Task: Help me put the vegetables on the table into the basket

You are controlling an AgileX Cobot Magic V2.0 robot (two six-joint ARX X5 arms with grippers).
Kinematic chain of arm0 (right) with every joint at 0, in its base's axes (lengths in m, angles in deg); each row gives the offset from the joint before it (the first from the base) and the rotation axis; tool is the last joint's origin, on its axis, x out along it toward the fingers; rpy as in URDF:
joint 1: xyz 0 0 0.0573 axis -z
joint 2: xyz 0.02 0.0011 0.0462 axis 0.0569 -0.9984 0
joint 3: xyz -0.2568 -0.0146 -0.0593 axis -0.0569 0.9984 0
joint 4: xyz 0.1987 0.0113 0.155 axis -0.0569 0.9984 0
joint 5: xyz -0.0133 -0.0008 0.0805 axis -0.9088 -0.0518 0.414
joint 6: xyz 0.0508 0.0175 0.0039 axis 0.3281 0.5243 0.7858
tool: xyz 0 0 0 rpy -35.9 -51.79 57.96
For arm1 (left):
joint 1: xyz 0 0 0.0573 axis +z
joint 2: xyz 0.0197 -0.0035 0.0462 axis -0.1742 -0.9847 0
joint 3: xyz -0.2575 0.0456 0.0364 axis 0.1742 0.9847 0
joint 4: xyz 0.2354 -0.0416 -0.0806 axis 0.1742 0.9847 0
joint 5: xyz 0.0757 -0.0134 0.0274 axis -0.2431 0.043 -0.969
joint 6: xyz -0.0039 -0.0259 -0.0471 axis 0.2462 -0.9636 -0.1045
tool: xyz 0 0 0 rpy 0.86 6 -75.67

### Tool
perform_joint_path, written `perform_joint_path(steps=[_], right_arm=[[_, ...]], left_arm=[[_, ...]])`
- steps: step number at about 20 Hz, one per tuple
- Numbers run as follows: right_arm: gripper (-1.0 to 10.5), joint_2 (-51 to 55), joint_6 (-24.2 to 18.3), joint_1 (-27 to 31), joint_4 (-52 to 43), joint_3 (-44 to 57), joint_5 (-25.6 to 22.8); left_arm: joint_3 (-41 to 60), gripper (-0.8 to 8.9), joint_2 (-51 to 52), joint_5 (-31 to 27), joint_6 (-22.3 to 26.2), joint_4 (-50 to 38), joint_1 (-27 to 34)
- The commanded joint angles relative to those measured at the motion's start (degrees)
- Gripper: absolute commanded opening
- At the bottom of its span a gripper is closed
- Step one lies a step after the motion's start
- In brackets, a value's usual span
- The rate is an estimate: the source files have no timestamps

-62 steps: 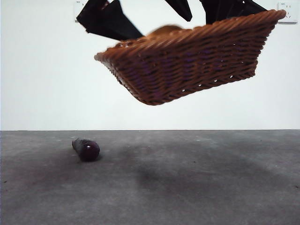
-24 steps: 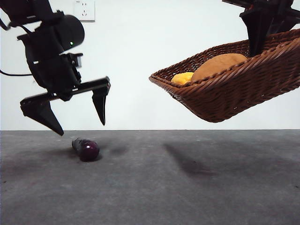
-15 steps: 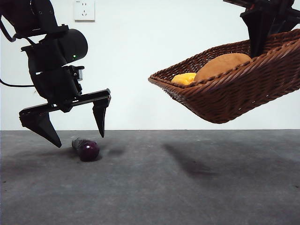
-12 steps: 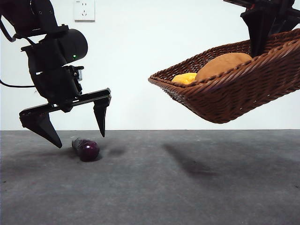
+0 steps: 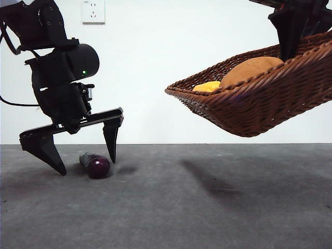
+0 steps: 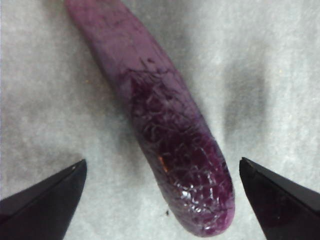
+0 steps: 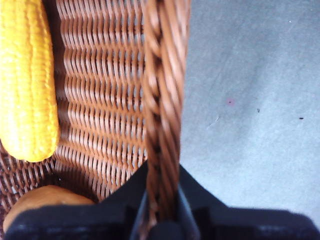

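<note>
A small dark purple vegetable (image 5: 98,166) lies on the grey table (image 5: 207,212) at the left. My left gripper (image 5: 86,166) is open and low over it, one jaw on each side; in the left wrist view the vegetable (image 6: 170,135) lies lengthwise between the two black tips without touching them. At the upper right the brown wicker basket (image 5: 259,104) hangs tilted in the air, with my right gripper (image 5: 290,44) shut on its rim (image 7: 162,75). Inside the basket lie the yellow corn cob (image 5: 207,86) (image 7: 27,75) and the orange-brown potato (image 5: 251,67) (image 7: 45,200).
A white wall with a socket (image 5: 93,11) stands behind the table. The basket's shadow (image 5: 207,181) falls on the table's middle.
My left arm has come down, so its open jaws now flank the purple vegetable near the table. The basket has moved from the middle to the upper right.
</note>
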Motion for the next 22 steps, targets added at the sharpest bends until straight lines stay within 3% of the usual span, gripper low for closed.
perform_joint_path(steps=[1, 3, 4, 10, 17, 20, 22], right_arm=[[-0.1, -0.35, -0.35, -0.04, -0.26, 0.37, 0.63], [-0.1, -0.35, -0.44, -0.04, -0.26, 0.37, 0.63], [-0.1, -0.35, -0.44, -0.04, -0.24, 0.37, 0.63], [-0.1, -0.35, -0.31, -0.04, -0.26, 0.37, 0.63], [-0.1, -0.35, 3.04, -0.04, -0.87, 0.37, 1.07], [-0.1, -0.35, 3.04, -0.15, -3.32, 0.37, 9.84], [-0.1, -0.35, 3.37, -0.61, -4.96, 0.37, 12.63]], left_arm=[[0.37, 2.75, -0.90, -0.22, 0.22, 0.09, -0.24], [0.37, 0.47, -0.90, -0.20, 1.27, -0.31, -0.28], [0.37, -0.12, -0.90, 0.04, 1.84, -0.70, -0.26], [-5.33, -0.09, 1.88, 9.09, 7.93, 3.13, -0.76], [-5.46, -0.09, 20.06, 3.82, 14.86, 8.68, -10.86], [-5.44, -0.09, 25.42, 4.07, 16.37, 9.20, -18.32], [-5.44, -0.08, 25.86, 4.02, 16.31, 8.72, -22.86]])
